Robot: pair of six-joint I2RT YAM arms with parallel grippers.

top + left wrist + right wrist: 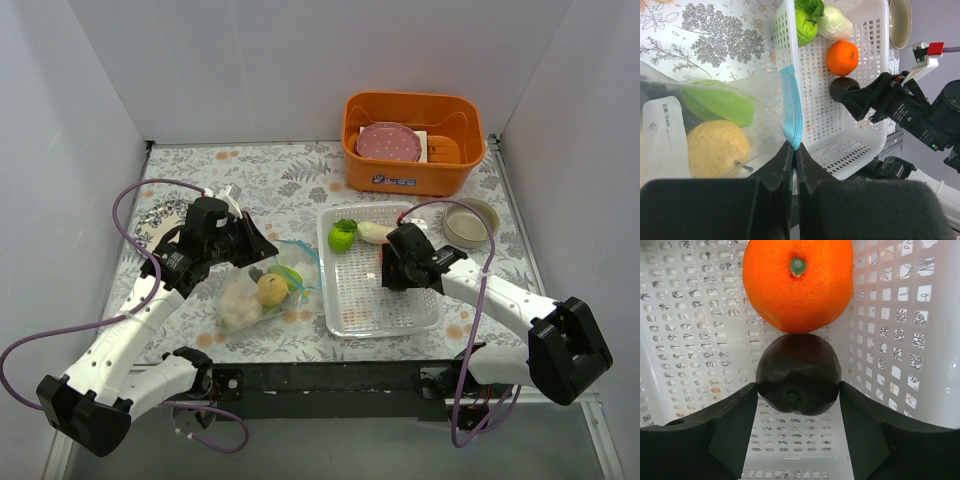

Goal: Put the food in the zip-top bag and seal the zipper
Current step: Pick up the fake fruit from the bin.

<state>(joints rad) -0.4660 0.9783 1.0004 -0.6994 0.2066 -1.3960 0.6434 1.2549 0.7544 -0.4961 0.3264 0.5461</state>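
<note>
While the left gripper (794,148) clamps the light blue zipper strip (791,112) of the crinkly clear plastic bag (762,97), the right gripper (799,396) straddles the dark round toy plum (797,367) in the white perforated tray (690,340); whether it grips cannot be told. Loading step; next move: secure grip, lift clear, carry to bag mouth

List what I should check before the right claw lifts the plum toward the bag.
1. Plum sits between the fingers of the right claw: ok.
2. Both fingers press firmly on the plum: cannot tell.
3. Plum is free of its neighbours: not ok, the orange touches it and might roll.
4. Left claw is shut on the edge of the bag, by the zipper: ok.
5. Bag mouth is wide enough for the plum: cannot tell.
</note>
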